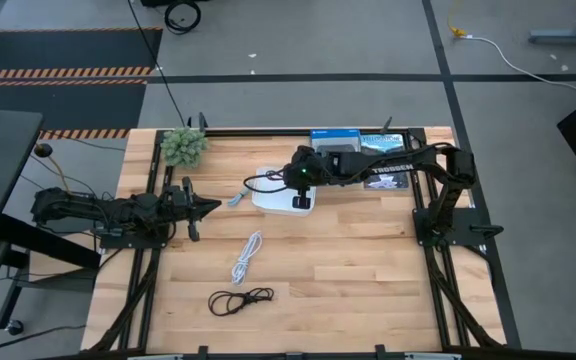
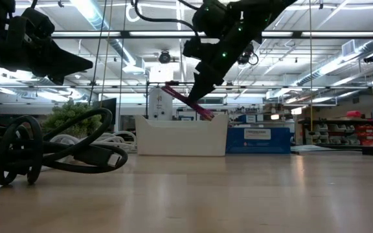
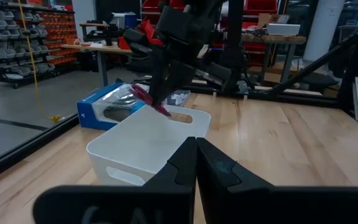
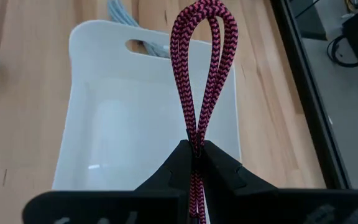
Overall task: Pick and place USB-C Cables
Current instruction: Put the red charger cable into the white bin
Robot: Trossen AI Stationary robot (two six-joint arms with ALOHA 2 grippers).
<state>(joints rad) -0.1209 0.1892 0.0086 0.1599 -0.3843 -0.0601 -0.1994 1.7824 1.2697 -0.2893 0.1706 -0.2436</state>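
My right gripper is shut on the dark red cable above the white tray. In the low view the cable slants down from the gripper toward the tray's rim. My left gripper is shut and empty, held above the table's left side and pointing toward the tray. The white cable and the black cable lie on the table nearer the front. The small grey cable lies by the tray's left end. My right gripper pinches the folded dark red cable between its two fingers, two strands side by side. The cable's loop end sticks out past the fingertips. The fingers slant down from above. The cable is lifted clear, its loop end over the tray.
A green plant stands at the far left corner. Blue boxes stand along the far edge behind the tray. Black frame rails run along the table's sides. Bare wood lies at the front right.
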